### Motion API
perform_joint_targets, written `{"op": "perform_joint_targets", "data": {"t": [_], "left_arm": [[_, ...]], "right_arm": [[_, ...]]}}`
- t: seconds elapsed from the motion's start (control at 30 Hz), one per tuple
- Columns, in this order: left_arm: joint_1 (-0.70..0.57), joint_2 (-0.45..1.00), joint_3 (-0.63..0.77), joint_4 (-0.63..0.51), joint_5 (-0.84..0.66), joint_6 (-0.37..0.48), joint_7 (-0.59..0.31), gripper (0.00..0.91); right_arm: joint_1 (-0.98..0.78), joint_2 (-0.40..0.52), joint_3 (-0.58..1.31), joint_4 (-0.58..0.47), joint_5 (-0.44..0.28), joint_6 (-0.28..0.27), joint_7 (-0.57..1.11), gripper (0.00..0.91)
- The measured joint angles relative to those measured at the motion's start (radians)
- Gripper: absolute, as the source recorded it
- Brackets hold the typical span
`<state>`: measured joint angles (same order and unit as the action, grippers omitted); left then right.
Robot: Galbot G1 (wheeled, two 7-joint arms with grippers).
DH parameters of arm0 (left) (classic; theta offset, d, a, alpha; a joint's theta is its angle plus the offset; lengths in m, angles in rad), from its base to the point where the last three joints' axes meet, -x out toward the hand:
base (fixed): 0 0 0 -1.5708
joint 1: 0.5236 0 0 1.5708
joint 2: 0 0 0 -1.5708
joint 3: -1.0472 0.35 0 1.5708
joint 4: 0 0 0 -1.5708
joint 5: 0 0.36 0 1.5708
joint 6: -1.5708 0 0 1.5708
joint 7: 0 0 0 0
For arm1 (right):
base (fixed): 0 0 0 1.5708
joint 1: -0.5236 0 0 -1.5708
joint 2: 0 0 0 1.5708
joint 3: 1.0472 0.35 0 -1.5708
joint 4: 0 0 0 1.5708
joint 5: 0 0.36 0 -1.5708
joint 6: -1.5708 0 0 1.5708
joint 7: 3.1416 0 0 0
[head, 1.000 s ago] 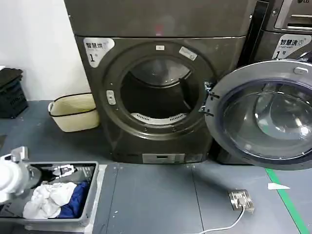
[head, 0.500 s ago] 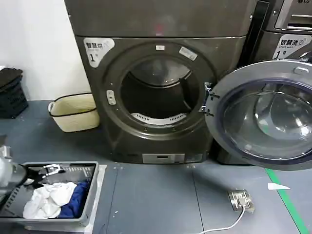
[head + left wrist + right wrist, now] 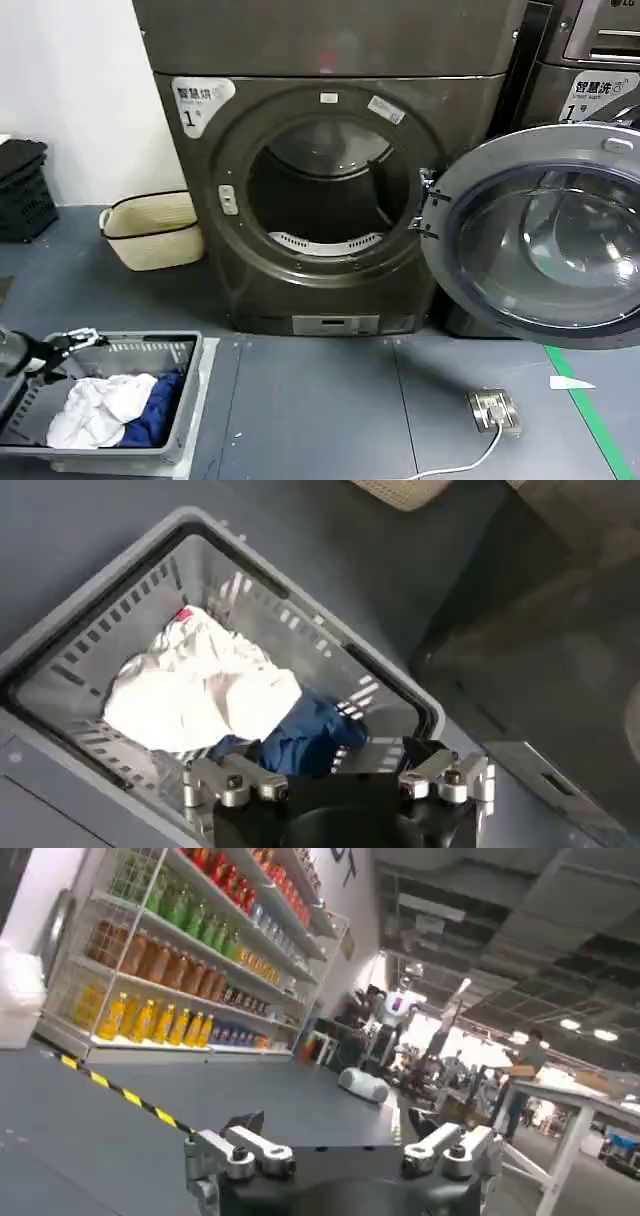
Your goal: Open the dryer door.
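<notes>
The dryer door [image 3: 545,235], a wide chrome ring around dark glass, stands swung open to the right of the dark grey dryer [image 3: 200,220]. It hangs on hinges [image 3: 428,205] beside the round drum opening [image 3: 320,195]. My left gripper [image 3: 72,341] is at the lower left, far from the door, over a grey laundry basket [image 3: 192,385]. In the left wrist view the left gripper [image 3: 335,762] is open and empty above the basket [image 3: 300,610]. My right gripper [image 3: 333,1123] is open and empty, facing away into the room.
The grey basket holds white cloth [image 3: 100,400] and blue cloth [image 3: 155,418]. A cream tub [image 3: 150,230] and a black crate [image 3: 22,190] sit left of the dryer. A metal socket box [image 3: 495,410] with a white cable and green floor tape [image 3: 595,415] lie below the door. A second machine [image 3: 595,60] stands behind it.
My left arm has drawn back to the left and down over the basket, so less of it shows. The dryer door has stayed open in the same place.
</notes>
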<state>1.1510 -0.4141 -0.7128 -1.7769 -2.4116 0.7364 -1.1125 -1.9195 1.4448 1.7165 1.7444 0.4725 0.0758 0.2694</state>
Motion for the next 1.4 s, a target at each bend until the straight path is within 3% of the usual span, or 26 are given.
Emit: {"op": "perform_joint_targets", "data": {"t": [1.4], "left_arm": [[0.015, -0.012, -0.033, 0.093, -0.031, 0.000, -0.009, 0.907]], "right_arm": [[-0.005, 0.000, 0.005, -0.022, 0.004, 0.009, 0.006, 0.907]]}}
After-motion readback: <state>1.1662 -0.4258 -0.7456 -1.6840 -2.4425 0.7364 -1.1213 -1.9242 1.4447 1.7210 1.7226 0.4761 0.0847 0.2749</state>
